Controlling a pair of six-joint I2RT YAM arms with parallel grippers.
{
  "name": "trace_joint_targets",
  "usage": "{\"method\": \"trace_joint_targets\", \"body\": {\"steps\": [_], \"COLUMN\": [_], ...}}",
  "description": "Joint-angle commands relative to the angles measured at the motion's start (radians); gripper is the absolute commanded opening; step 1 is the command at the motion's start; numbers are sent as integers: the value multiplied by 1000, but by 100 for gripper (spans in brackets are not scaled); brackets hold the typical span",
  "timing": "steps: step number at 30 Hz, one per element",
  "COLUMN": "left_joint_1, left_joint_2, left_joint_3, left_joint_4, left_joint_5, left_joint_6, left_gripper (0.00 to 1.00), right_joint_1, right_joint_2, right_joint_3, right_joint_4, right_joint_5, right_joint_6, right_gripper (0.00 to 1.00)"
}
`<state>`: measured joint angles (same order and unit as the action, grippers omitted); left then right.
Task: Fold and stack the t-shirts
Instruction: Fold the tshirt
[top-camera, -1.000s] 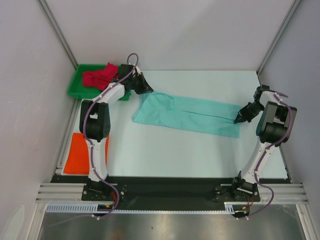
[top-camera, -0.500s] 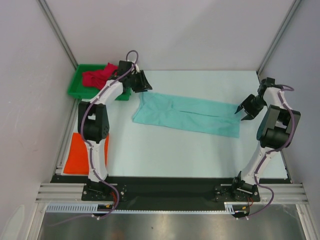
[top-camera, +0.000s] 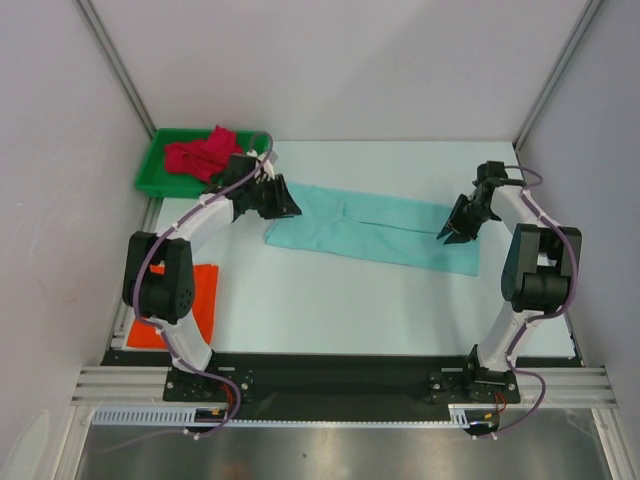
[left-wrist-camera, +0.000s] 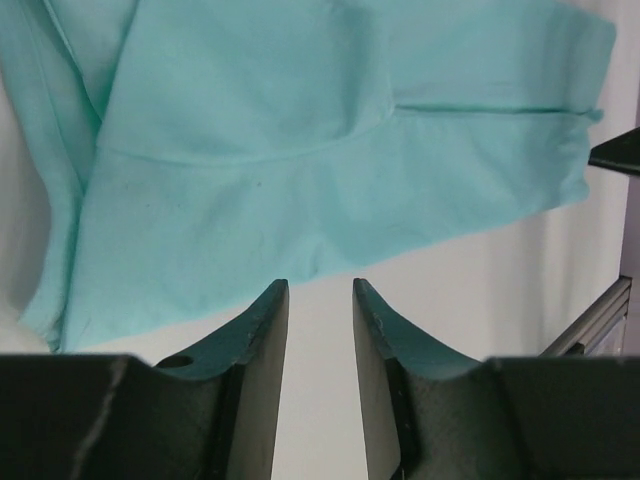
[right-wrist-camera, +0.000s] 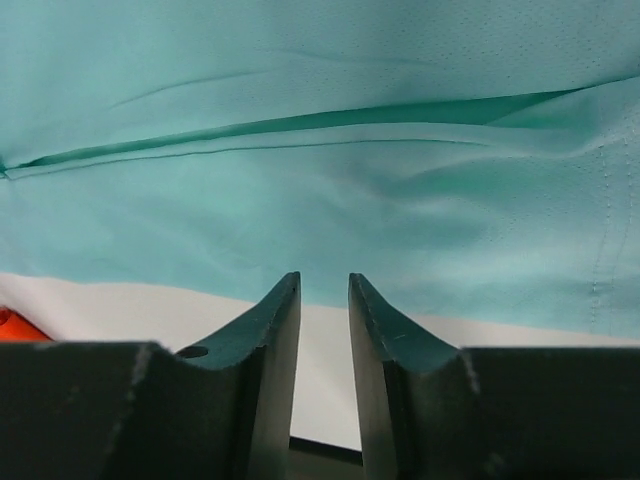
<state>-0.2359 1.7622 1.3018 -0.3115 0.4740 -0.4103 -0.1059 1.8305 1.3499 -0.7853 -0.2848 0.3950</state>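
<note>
A mint green t-shirt lies across the table, folded into a long strip. My left gripper hovers at its left end. In the left wrist view the left gripper is open, with bare table between the fingers and the mint green t-shirt just beyond the tips. My right gripper is over the strip's right end. In the right wrist view the right gripper is open and empty, its tips at the edge of the mint green t-shirt. A crimson t-shirt lies bunched in the tray. A folded orange t-shirt lies at the table's left edge, partly hidden by the left arm.
The green plastic tray stands at the back left corner, close behind the left arm. Frame rails run along both sides of the table and grey walls close it in. The black base strip lies along the near edge.
Both grippers were shut and empty near the ends of the mint shirt and have opened partway. The left elbow swung out left. The right gripper moved left over the shirt's right end.
</note>
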Motion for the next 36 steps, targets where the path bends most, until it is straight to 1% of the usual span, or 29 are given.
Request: {"method": "trace_joint_targets", "body": {"steps": [1, 4, 5, 7, 8, 11, 12, 14, 15, 19, 21, 23, 27, 32, 34, 36], "left_joint_1": [-3, 15, 21, 39, 41, 46, 47, 47, 46, 46, 40, 34, 18, 18, 23, 35], "left_joint_2": [51, 127, 144, 181, 193, 275, 286, 283, 275, 205, 122, 39, -56, -125, -156, -191], "left_joint_3": [-49, -41, -38, -38, -20, 57, 66, 70, 70, 73, 57, 41, 2, -90, -133, -163], "left_joint_4": [95, 104, 101, 101, 92, -12, -43, -54, -69, -104, -121, -130, -132, -89, -72, -52], "left_joint_5": [63, 77, 71, 58, 32, 8, -6, -27, -59, -101, -123, -146, -147, -100, -84, -64], "left_joint_6": [-28, -47, -61, -65, -47, 11, 22, 50, 59, 93, 91, 90, 79, 62, 42, 15], "left_gripper": [37, 33, 31, 30, 31, 30, 29, 29, 29, 32, 35, 39, 43, 47, 50, 49], "right_joint_1": [-8, -32, -49, -72, -98, -144, -168, -189, -204, -209, -209, -207, -206, -209, -210, -207], "right_joint_2": [-10, 0, -10, -22, -25, -10, -2, -2, -20, -109, -163, -183, -168, -134, -143, -142], "right_joint_3": [-40, -105, -121, -179, -199, -227, -228, -225, -227, -221, -207, -192, -172, -208, -234, -233], "right_joint_4": [84, 92, 92, 107, 119, 113, 103, 65, 55, 6, -9, -15, -12, 23, 43, 41], "right_joint_5": [-11, 19, 45, 70, 82, 107, 122, 171, 180, 196, 187, 185, 158, 122, 119, 133], "right_joint_6": [30, 19, 13, -8, -13, -33, -39, -38, -36, -48, -53, -59, -64, -50, -53, -64], "right_gripper": [31, 27, 27, 27, 27, 27, 28, 30, 31, 38, 40, 44, 50, 51, 51, 51]}}
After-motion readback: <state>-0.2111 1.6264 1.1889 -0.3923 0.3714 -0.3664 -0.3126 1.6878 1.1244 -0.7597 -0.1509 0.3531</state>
